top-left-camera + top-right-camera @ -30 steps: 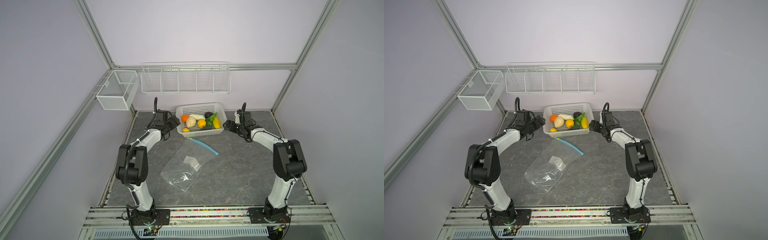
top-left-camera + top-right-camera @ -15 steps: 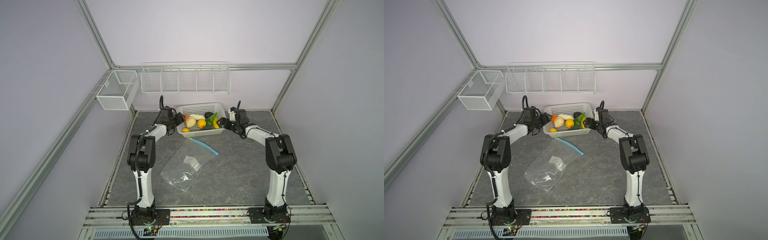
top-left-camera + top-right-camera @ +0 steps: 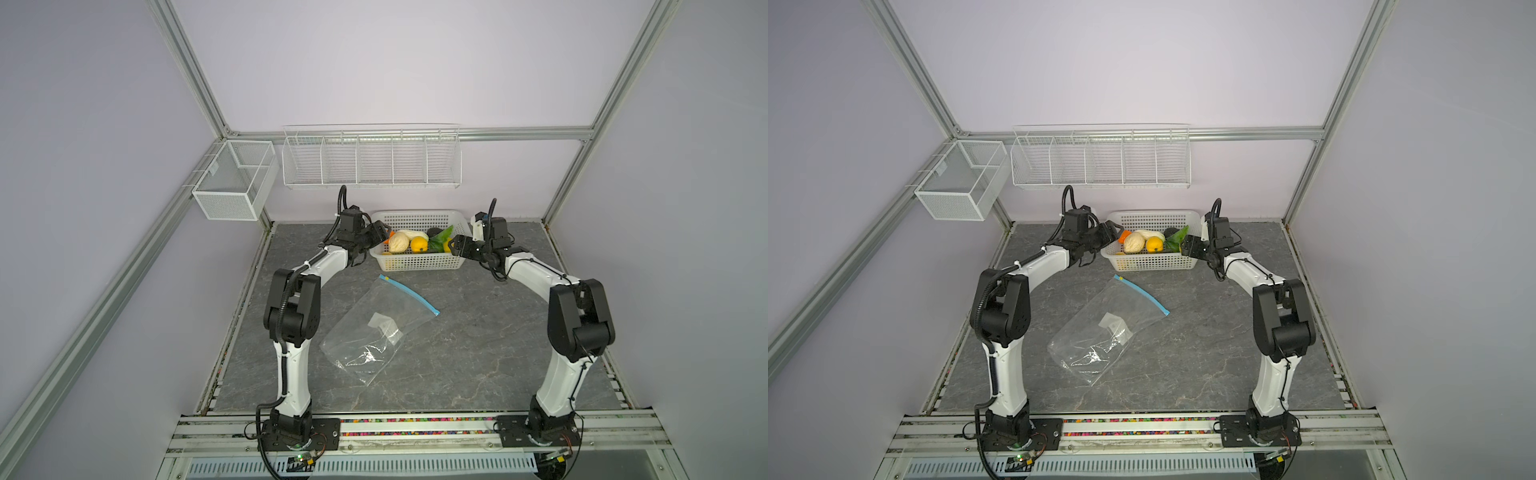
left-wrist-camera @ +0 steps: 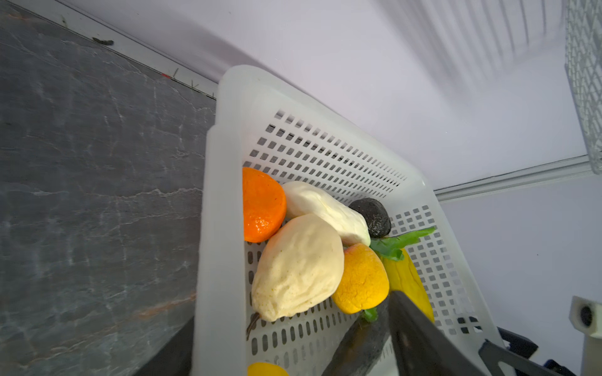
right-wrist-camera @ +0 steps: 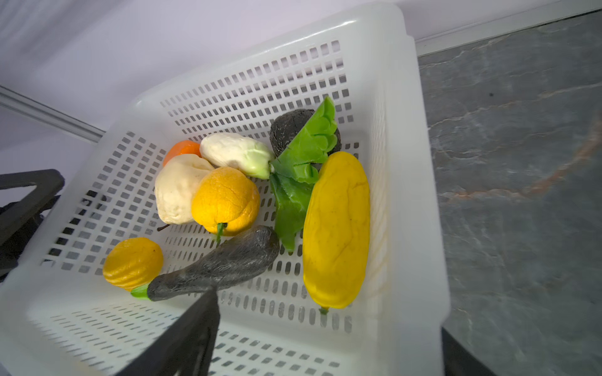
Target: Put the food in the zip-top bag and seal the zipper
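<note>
Both top views: left tool [image 3: 380, 236] and right tool [image 3: 455, 245] gape, straddling basket [image 3: 419, 262] end walls; food [image 3: 419, 244] inside, far centre; zip-top bag [image 3: 374, 328] flat, empty, nearer. You risk clamping plastic, tipping basket.

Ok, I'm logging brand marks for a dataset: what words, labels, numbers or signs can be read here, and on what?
No text can be read anywhere.
Small white label patch on the large clear crinkly plastic zip-top bag: too small to read.
White perforated plastic basket: no marking shows in the wrist views.
Small toy fruits and vegetables: no lettering shows.
</note>
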{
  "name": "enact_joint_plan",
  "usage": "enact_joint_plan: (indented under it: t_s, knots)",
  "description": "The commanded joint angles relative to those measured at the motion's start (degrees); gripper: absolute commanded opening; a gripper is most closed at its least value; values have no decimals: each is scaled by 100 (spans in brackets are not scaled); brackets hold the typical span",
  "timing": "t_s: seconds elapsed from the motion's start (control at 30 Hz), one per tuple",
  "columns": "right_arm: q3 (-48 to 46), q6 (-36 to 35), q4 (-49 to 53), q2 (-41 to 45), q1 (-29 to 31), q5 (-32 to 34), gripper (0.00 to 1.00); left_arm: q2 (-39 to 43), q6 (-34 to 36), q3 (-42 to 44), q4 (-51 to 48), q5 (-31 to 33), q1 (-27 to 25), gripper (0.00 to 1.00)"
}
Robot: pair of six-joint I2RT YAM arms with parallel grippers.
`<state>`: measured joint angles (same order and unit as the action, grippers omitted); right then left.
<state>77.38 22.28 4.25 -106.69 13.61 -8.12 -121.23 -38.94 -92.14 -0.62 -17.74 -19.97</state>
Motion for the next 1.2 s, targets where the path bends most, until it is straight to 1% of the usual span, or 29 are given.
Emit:
enact_joint_plan:
  t_s: [0.0, 0.27, 0.43, 0.6, 0.63, 0.67, 0.77, 0.87, 0.97, 1.03, 1.07, 1.13, 1.17]
  knots:
    - [-240, -358, 149, 436, 135, 34, 83, -235, -45, -375, 224, -465, -422, 76]
    - [-684, -498, 580, 922, -63, 374, 83, -617, -102, -794, 124, -553, -974, 76]
    - [-987, -500, 709, 1134, -142, 558, 84, -664, -59, -753, -57, -612, -1132, 78]
    - [-1200, -429, 660, 1179, -144, 574, 84, -295, 138, -94, -35, -384, -1034, 84]
    - [-1191, -427, 689, 1174, -309, 570, 84, -252, 156, -26, -68, -360, -1000, 85]
    - [-1187, -442, 707, 1173, -315, 594, 85, -220, 175, 39, -93, -340, -971, 86]
    - [-1086, -451, 883, 1186, -408, 673, 86, -66, 245, 225, -174, -154, -922, 94]
    - [-864, -479, 1314, 1294, -507, 686, 90, 175, 323, 480, -192, 116, -913, 100]
    - [-961, -496, 1556, 1630, -504, 586, 93, 484, 333, 726, -205, 299, -831, 100]
    - [-1204, -433, 1563, 1936, -466, 484, 93, 731, 135, 869, -157, 285, -726, 100]
    - [-1366, -401, 1540, 2115, -416, 437, 93, 899, 137, 939, -181, 385, -696, 100]
    - [-1602, -344, 1542, 2387, -268, 308, 92, 1221, 255, 949, -469, 556, -684, 100]
    - [-1735, -327, 1504, 2491, -78, 245, 92, 1409, 313, 979, -691, 626, -692, 100]
